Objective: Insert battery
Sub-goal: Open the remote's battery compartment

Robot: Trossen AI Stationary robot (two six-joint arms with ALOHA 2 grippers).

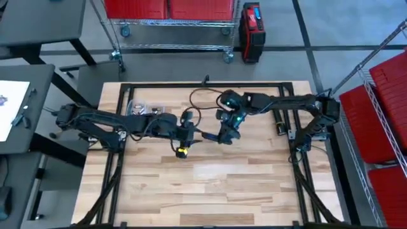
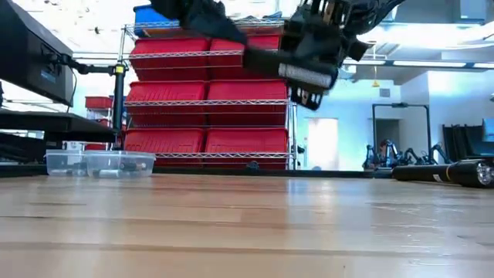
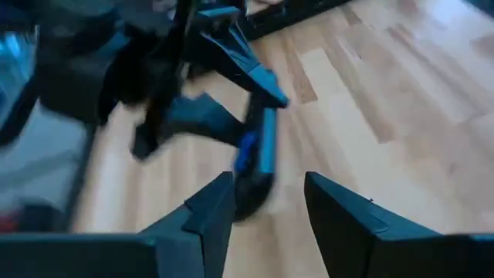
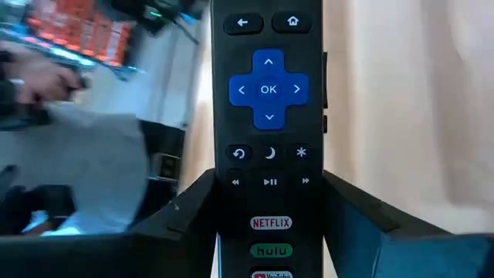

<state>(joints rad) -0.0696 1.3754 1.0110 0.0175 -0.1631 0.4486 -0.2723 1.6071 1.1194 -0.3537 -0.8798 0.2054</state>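
A black remote with blue arrow keys and a Netflix button is held above the middle of the table, with my right gripper shut on it. In the low view the remote hangs well clear of the tabletop. In the high view my right gripper comes from the right. My left gripper faces it from the left. My left gripper is open, with nothing between its fingers, and the remote's free end lies just ahead of them. No battery shows in any view. My right gripper pinches the remote's two long sides between its two fingers, at the end with the Netflix button. The remote runs forward along the fingers, toward the table's left, with its button face toward the wrist camera. It is lifted clear of the table.
A clear plastic container stands at the far left of the table. A dark long object lies at the far right. A black frame rims the table, and shelves of red bins stand beyond the far edge.
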